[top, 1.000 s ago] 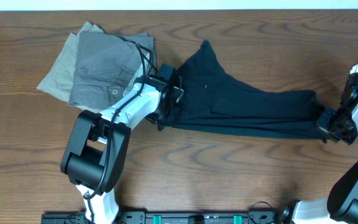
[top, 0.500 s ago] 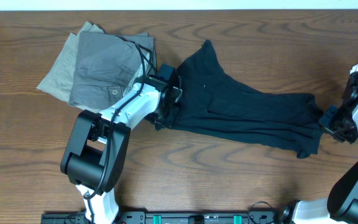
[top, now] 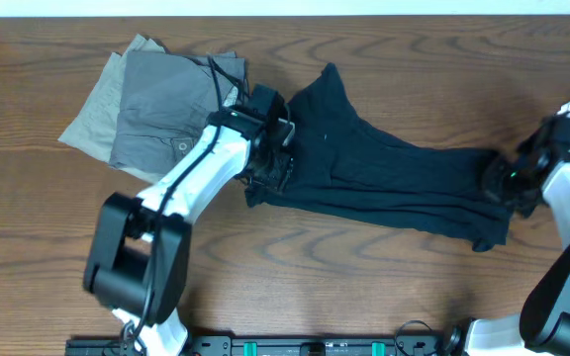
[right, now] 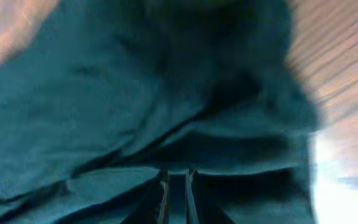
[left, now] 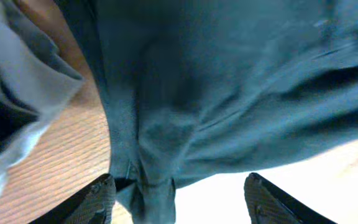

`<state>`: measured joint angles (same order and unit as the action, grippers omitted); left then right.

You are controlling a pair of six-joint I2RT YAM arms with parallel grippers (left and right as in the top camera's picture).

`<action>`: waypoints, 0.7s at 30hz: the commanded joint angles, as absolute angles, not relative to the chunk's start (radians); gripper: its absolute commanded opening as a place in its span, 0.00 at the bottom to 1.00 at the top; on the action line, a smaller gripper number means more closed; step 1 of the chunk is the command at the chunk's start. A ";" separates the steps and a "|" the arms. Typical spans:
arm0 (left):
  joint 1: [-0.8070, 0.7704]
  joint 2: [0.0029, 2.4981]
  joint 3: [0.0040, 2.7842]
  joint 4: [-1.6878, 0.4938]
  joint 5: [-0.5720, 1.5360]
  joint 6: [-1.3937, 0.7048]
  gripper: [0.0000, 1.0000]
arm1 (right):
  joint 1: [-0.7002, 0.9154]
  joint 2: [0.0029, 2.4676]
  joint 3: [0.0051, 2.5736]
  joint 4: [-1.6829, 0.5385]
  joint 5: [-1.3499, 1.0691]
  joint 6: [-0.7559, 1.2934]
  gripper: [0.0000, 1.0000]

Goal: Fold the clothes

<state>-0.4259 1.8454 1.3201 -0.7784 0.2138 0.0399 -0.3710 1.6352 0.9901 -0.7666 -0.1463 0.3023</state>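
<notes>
The black trousers point(top: 394, 178) are lying stretched across the table point(top: 344, 287), just beside the grey pile point(top: 161, 104). The left gripper point(left: 179, 196) is hovering over their waist end, fingers wide apart. The right gripper point(right: 175, 190) is sitting at the leg end, fingers nearly together (pinching cloth or not, I cannot tell).

The left arm point(top: 201, 168) covers the left end of the black trousers point(top: 394, 178); the grey piece point(top: 161, 99) overlaps the khaki piece point(top: 87, 124); the right wrist view is blurred.
</notes>
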 commanded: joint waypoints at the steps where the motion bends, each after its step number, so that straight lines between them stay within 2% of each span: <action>1: -0.421 1.800 1.342 -0.781 0.236 0.023 0.68 | -0.363 1.638 0.883 -0.717 -0.139 0.371 0.10; 7: -0.421 1.784 1.342 -0.781 0.236 0.024 0.73 | -0.397 1.638 0.748 -0.585 0.152 0.453 0.09; 12: -0.421 1.784 1.342 -0.781 0.236 0.024 0.73 | -0.459 1.638 0.755 -0.574 0.514 0.452 0.07; 16: -0.422 1.784 1.342 -0.767 0.245 0.020 0.74 | -0.480 1.638 0.820 -0.560 0.400 0.375 0.10; 21: -0.422 1.784 1.343 -0.701 0.365 0.016 0.77 | -0.476 1.623 0.949 -0.598 0.028 0.219 0.19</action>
